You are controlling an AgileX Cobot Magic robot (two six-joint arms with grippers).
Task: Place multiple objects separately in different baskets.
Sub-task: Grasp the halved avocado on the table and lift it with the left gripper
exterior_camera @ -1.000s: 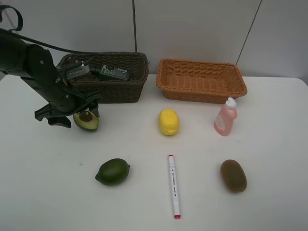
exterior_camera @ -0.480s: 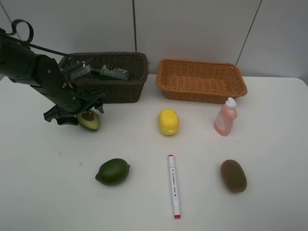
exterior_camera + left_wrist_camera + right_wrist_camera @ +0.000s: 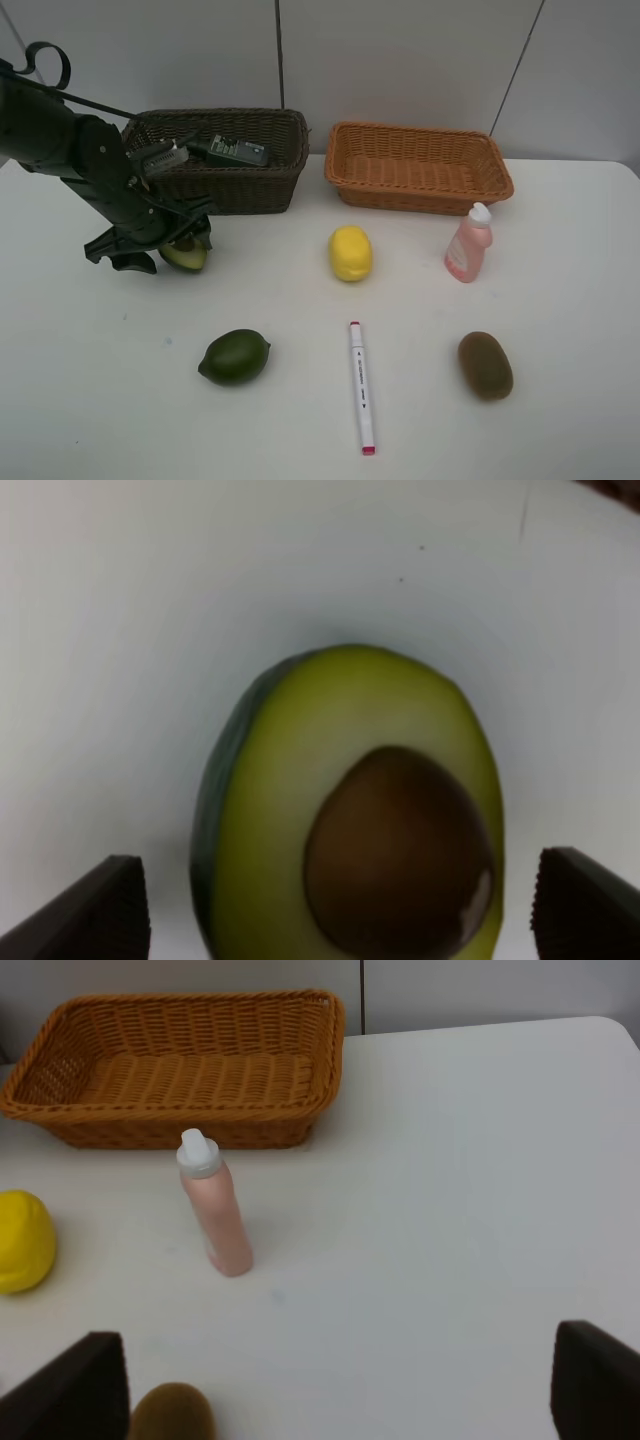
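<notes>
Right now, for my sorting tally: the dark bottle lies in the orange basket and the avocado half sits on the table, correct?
No: the exterior high view shows the dark bottle in the dark brown basket, not the orange basket; the rest holds.

The left arm [image 3: 60, 140] is black all over, built of thick rounded links with a dull surface. A thin black cable [image 3: 45, 62] goes along it and makes a small loop. Near the wrist sits a pale grey block [image 3: 163, 156] (what it is I cannot tell). The left gripper [image 3: 158, 248] is black too; its fingers [image 3: 95, 915] show fine ribs on the inner edge. The right fingers [image 3: 75, 1385] are dark and blurred.
</notes>
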